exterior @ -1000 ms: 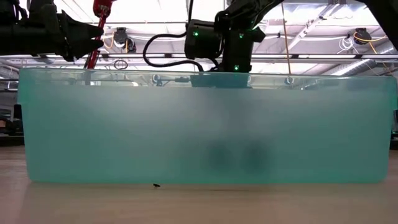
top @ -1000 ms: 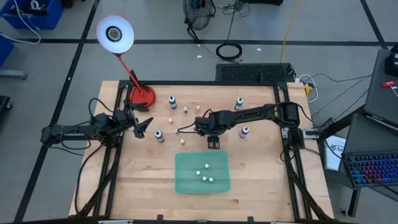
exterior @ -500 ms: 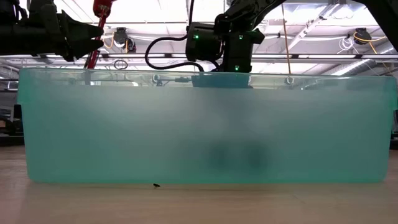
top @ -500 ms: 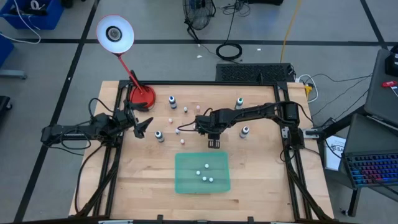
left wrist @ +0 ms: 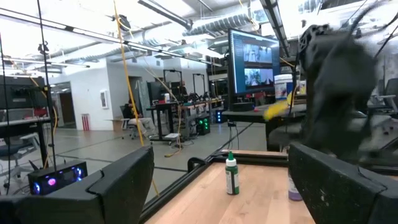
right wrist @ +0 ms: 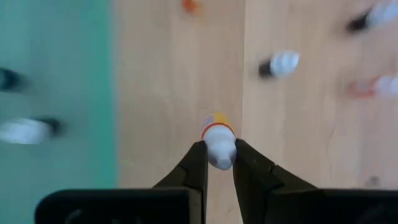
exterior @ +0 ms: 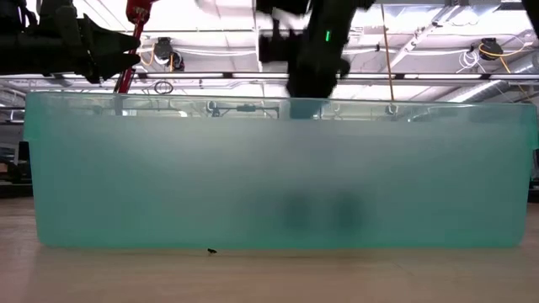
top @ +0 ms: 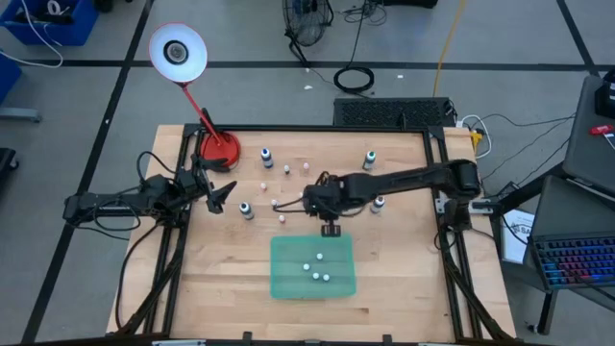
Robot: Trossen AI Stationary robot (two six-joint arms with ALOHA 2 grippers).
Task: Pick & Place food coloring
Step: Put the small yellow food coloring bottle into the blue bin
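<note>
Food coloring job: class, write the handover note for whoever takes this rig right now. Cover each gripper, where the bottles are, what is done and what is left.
Right gripper: shut on a white-capped bottle, between the loose bottles and the green bin.
Left gripper: open, waiting at the table's left side.
Done: four bottles in the bin.
Left: carry the held one over and drop it, then collect the bottles still on the table; there may be more.

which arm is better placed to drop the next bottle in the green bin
Right. Its claw is shut on a white-capped bottle just beside the green bin. The left claw hangs open at the table's left edge.
</note>
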